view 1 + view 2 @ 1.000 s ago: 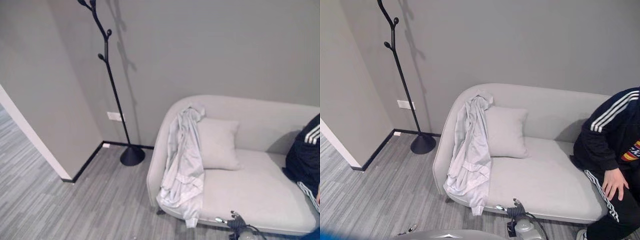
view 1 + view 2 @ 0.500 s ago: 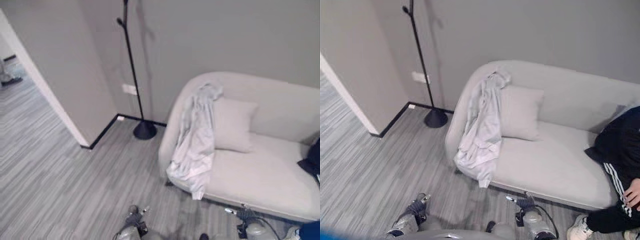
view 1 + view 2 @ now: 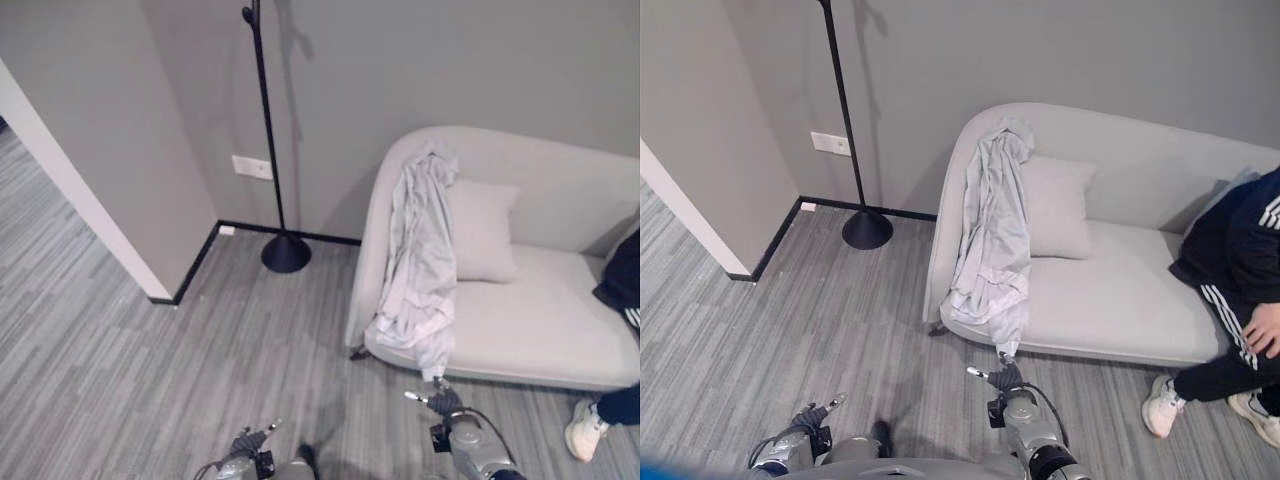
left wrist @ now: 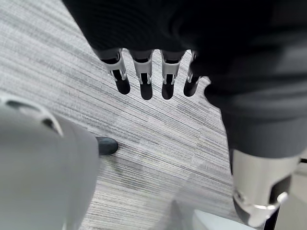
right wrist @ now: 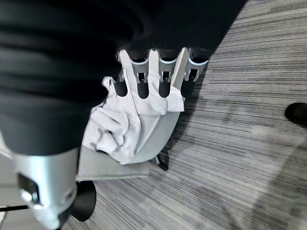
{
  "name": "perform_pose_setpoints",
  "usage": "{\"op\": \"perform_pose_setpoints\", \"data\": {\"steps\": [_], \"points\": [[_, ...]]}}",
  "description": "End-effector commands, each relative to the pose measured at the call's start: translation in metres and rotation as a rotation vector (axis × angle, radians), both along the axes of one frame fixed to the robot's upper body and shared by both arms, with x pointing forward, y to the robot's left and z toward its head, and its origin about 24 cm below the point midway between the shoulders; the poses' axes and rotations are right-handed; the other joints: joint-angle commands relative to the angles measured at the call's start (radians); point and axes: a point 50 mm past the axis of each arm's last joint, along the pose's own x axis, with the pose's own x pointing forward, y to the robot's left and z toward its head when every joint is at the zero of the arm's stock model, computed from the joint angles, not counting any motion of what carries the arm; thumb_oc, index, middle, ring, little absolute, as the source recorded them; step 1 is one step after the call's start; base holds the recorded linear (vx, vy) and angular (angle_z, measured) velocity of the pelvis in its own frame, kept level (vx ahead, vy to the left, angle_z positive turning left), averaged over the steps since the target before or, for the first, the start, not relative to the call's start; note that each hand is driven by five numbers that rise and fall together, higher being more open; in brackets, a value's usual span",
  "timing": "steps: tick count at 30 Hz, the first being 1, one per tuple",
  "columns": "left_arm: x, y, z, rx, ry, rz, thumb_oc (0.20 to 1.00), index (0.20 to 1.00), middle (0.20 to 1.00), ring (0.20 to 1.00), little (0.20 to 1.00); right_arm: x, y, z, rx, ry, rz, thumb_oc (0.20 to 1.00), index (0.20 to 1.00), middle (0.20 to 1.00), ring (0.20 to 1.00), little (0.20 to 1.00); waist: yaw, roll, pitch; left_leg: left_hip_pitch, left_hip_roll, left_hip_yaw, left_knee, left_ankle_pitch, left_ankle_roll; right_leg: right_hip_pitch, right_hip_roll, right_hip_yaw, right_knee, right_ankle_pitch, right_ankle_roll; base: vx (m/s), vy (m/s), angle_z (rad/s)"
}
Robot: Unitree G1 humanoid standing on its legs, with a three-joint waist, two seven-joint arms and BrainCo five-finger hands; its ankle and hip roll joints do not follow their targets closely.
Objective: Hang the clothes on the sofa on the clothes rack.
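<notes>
A pale grey garment [image 3: 420, 250] hangs over the left arm of the light grey sofa [image 3: 540, 335], its hem reaching below the seat's front edge. The black clothes rack [image 3: 268, 140] stands on a round base [image 3: 286, 253] by the wall, left of the sofa. My right hand [image 3: 445, 402] is low over the floor, just under the garment's hem, open and holding nothing. Its wrist view shows straight fingers [image 5: 153, 79] with the garment [image 5: 122, 127] beyond them. Over the floor further left, my left hand [image 3: 248, 442] is also open, fingers [image 4: 144, 81] straight.
A grey cushion [image 3: 482, 230] leans against the sofa back beside the garment. A person in dark sportswear [image 3: 1240, 260] sits at the sofa's right end, white shoes [image 3: 1162, 405] on the floor. A wall corner [image 3: 110, 210] juts out at the left; striped grey floor [image 3: 200, 350] lies before the rack.
The camera has shifted, so the sofa and rack sit differently in the picture. My right hand now shows higher, close under the garment's hem.
</notes>
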Motion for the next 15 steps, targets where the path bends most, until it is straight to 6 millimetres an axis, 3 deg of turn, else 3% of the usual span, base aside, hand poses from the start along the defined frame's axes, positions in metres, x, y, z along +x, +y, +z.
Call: {"op": "perform_pose_setpoints", "data": {"steps": [1,2,3,4,6,9,10,15], "points": [[0.005,-0.01,0.0,-0.012,-0.032,-0.019,1.0,1.0,1.0,1.0,1.0,0.024,-0.029,0.019,-0.144,-0.123,0.045,1.0,1.0,1.0,1.0,1.0,-0.012,0.061,0.034,0.028,0.046,-0.06,-0.045,-0.025,-0.048,0.124,0.008,-0.069,0.098,-0.155,0.029,0.13,0.173,-0.46],[0.003,-0.009,0.0,-0.009,-0.03,-0.015,1.0,1.0,1.0,1.0,1.0,0.025,-0.031,0.021,-0.165,-0.141,0.05,1.0,1.0,1.0,1.0,1.0,-0.016,0.063,0.035,0.052,0.037,-0.052,-0.07,-0.024,-0.044,0.104,0.064,-0.06,0.091,-0.207,0.013,0.07,0.056,-0.42],[0.003,-0.009,0.0,-0.009,-0.03,-0.015,1.0,1.0,1.0,1.0,1.0,0.025,-0.031,0.021,-0.165,-0.141,0.05,1.0,1.0,1.0,1.0,1.0,-0.015,0.063,0.035,0.052,0.037,-0.052,-0.07,-0.024,-0.044,0.104,0.064,-0.06,0.091,-0.207,0.013,0.12,0.103,-0.4],[0.001,-0.008,0.0,-0.01,-0.033,0.017,1.0,1.0,1.0,1.0,1.0,0.035,-0.035,0.029,-0.186,-0.19,0.037,1.0,1.0,1.0,1.0,1.0,-0.018,0.078,0.041,0.08,0.038,-0.038,-0.093,-0.027,-0.046,0.058,0.12,-0.074,0.065,-0.271,-0.003,0.05,0.041,-0.1],[0.001,-0.008,0.0,-0.012,-0.034,0.03,1.0,1.0,1.0,1.0,1.0,0.04,-0.037,0.033,-0.193,-0.214,0.027,1.0,1.0,1.0,1.0,1.0,-0.019,0.085,0.048,0.091,0.041,-0.034,-0.098,-0.03,-0.048,0.038,0.135,-0.087,0.05,-0.286,-0.004,0.07,0.014,-0.47],[-0.001,-0.01,-0.002,-0.018,-0.019,0.049,1.0,1.0,1.0,1.0,1.0,0.052,-0.037,0.044,-0.196,-0.271,0.015,1.0,1.0,1.0,1.0,1.0,-0.035,0.091,0.07,0.151,0.036,-0.016,-0.126,-0.041,-0.054,-0.01,0.175,-0.114,-0.06,-0.256,0.004,0.12,-0.038,-0.54],[0.0,-0.013,-0.002,-0.018,-0.017,0.035,1.0,1.0,1.0,1.0,1.0,0.054,-0.037,0.047,-0.197,-0.281,0.013,1.0,1.0,1.0,1.0,1.0,-0.05,0.09,0.078,0.184,0.036,-0.017,-0.141,-0.048,-0.063,-0.03,0.193,-0.086,-0.148,-0.213,0.019,0.17,-0.07,-0.06],[0.006,-0.017,-0.001,-0.016,-0.035,-0.003,1.0,1.0,1.0,1.0,1.0,0.055,-0.036,0.049,-0.179,-0.29,0.017,1.0,1.0,1.0,1.0,1.0,-0.079,0.08,0.089,0.219,0.046,-0.023,-0.143,-0.058,-0.084,-0.085,0.168,-0.023,-0.283,-0.114,0.049,0.19,-0.14,0.03]]}}
